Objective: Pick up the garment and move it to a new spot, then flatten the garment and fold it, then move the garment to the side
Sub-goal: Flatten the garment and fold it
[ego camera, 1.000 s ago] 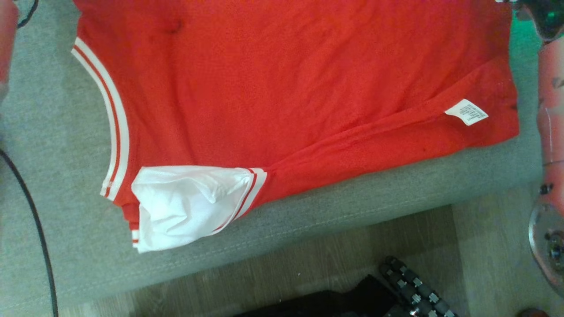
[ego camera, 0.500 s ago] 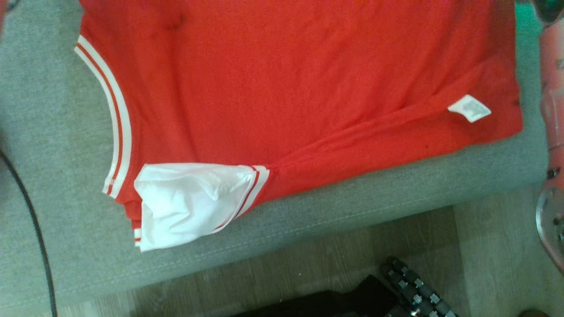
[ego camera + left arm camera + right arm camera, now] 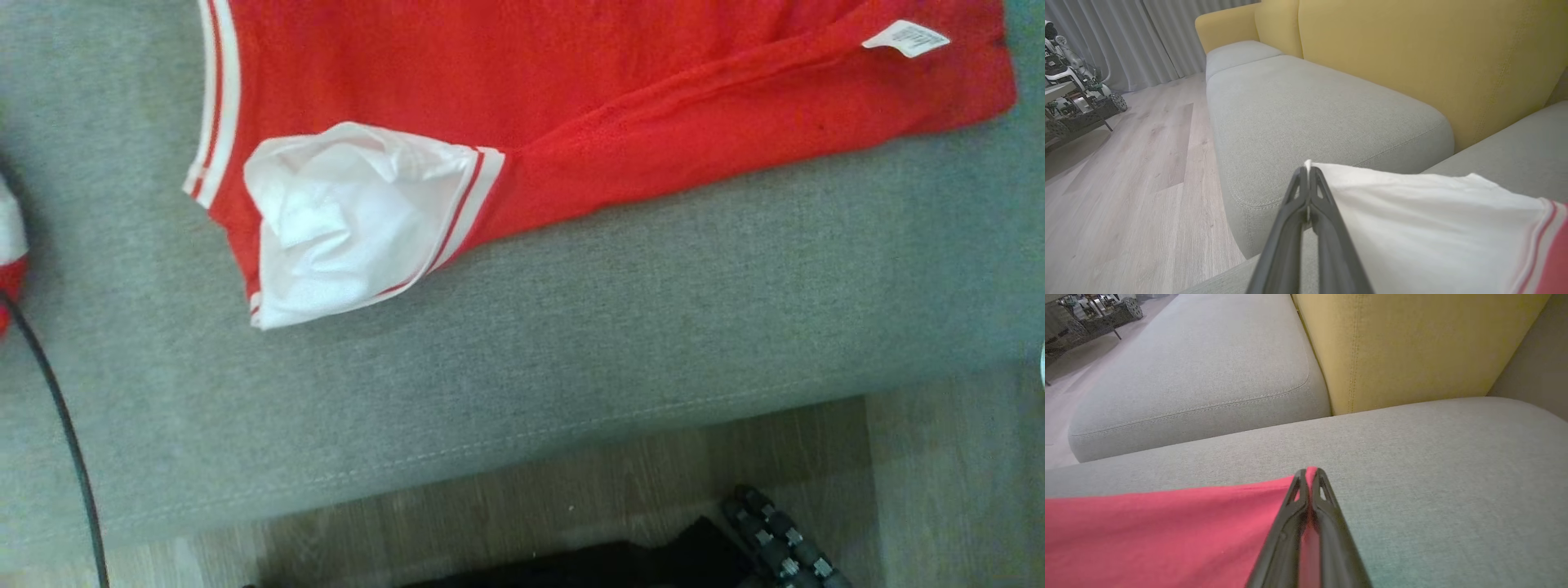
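Two pinches on garment (image 3: 571,73): left claw (image 3: 1308,173) white sleeve (image 3: 1412,220), right claw (image 3: 1310,475) red edge; woven grey cushion (image 3: 653,327).

A sofa is formed of grey seat cushions (image 3: 1298,102) and a yellow backrest (image 3: 1412,53). Pale wood-plank flooring (image 3: 1135,171) is laid beside it. Grey curtains (image 3: 1126,36) are hung at the far side, and wheeled equipment (image 3: 1069,102) is parked near them.

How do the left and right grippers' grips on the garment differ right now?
The left gripper pinches white fabric; the right gripper pinches red fabric. In each wrist view, cloth spreads right of the left gripper, left of the right gripper. Shared: both are shut on the garment over the grey sofa cushion.
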